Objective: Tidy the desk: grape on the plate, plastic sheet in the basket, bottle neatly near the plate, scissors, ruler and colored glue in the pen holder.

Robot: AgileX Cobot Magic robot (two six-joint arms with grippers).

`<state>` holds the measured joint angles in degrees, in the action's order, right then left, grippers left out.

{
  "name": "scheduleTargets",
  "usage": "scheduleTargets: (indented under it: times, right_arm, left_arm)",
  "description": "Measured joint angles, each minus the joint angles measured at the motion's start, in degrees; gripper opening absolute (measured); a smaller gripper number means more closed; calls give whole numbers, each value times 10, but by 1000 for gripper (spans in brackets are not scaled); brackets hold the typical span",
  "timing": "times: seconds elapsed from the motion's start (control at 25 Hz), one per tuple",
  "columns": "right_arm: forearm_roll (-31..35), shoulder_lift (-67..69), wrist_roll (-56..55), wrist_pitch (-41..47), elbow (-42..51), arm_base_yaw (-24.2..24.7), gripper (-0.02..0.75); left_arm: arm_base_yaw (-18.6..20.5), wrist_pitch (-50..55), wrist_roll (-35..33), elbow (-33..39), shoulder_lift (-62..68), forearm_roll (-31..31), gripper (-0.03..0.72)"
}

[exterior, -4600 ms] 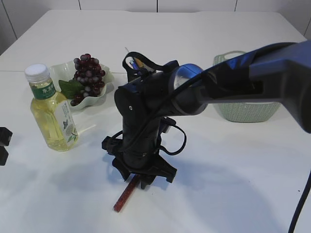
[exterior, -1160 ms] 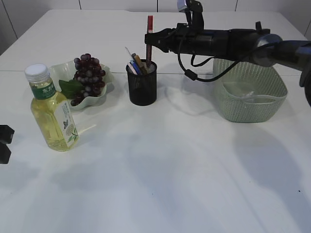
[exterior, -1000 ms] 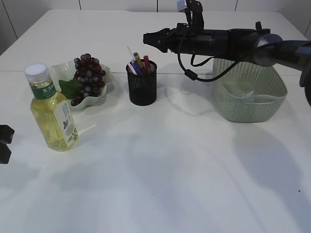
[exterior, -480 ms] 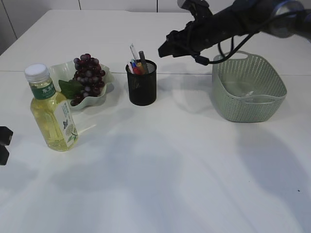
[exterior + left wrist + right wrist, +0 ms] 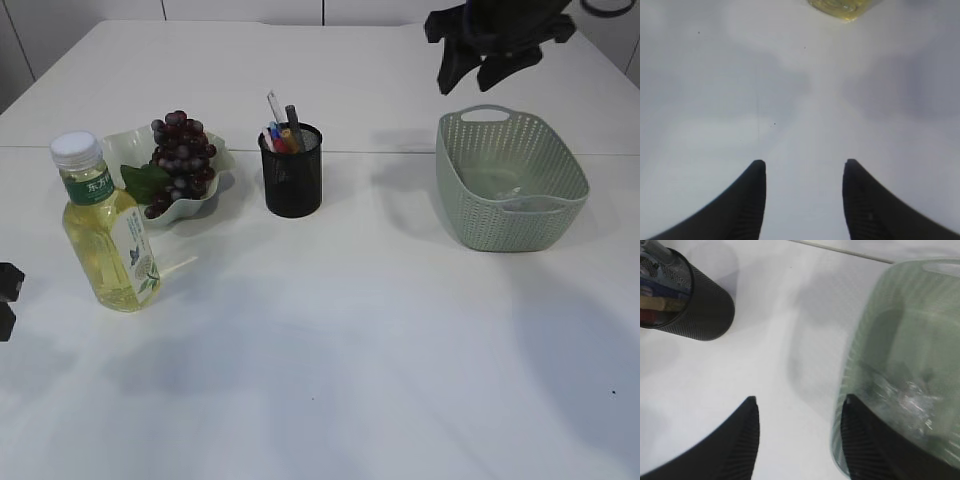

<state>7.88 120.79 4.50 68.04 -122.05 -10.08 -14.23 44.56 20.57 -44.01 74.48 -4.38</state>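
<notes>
exterior view: white table (image 5: 380, 330), basket (image 5: 512, 180) near its right edge. right wrist view also shows crumpled plastic sheet (image 5: 910, 390) inside. right gripper (image 5: 797, 427) and left gripper (image 5: 804, 172) open, empty.

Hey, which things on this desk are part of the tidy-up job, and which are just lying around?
Part of the job:
grapes on the plate
bottle
pen holder
basket holding the plastic sheet

Just lying around:
nothing visible

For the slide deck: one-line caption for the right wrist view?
Open right tool above white table, black pen holder upper left, green basket with crumpled plastic sheet right.
</notes>
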Motion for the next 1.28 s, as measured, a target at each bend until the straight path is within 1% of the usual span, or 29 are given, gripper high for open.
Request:
scheduleTargets:
  times: [0.12,0.24,0.44,0.68,0.8,0.88,1.0,1.12,1.28]
  right_arm:
    - [-52,-45,-20,19,36,0,416]
    - [-74,-84,-27,28,82,0,414]
    - [-79,-154,-27,31,174,0,414]
    - [-82,-277,-27,16,316,0,415]
    - [-83,-352,-28,-3,385,0,415]
    - [-83,-400,-31,-8,426,0,414]
    - [-83,-480,-40,-10,487,0,414]
    - [-83,-563,-53,-10,555,0,414]
    - [-83,-681,-58,-11,625,0,414]
  left_arm:
    - [0,0,0,0,0,1,362]
    - [0,0,0,0,0,2,362]
    - [0,5,0,0,0,19,362]
    - [0,23,0,0,-19,26,362]
    - [-18,43,0,0,-54,26,362]
    - [-38,49,0,0,-86,24,362]
    - [-78,62,0,0,-139,4,362]
    - [-107,86,0,0,-192,-8,362]
    - [-117,128,0,3,-253,-10,362]
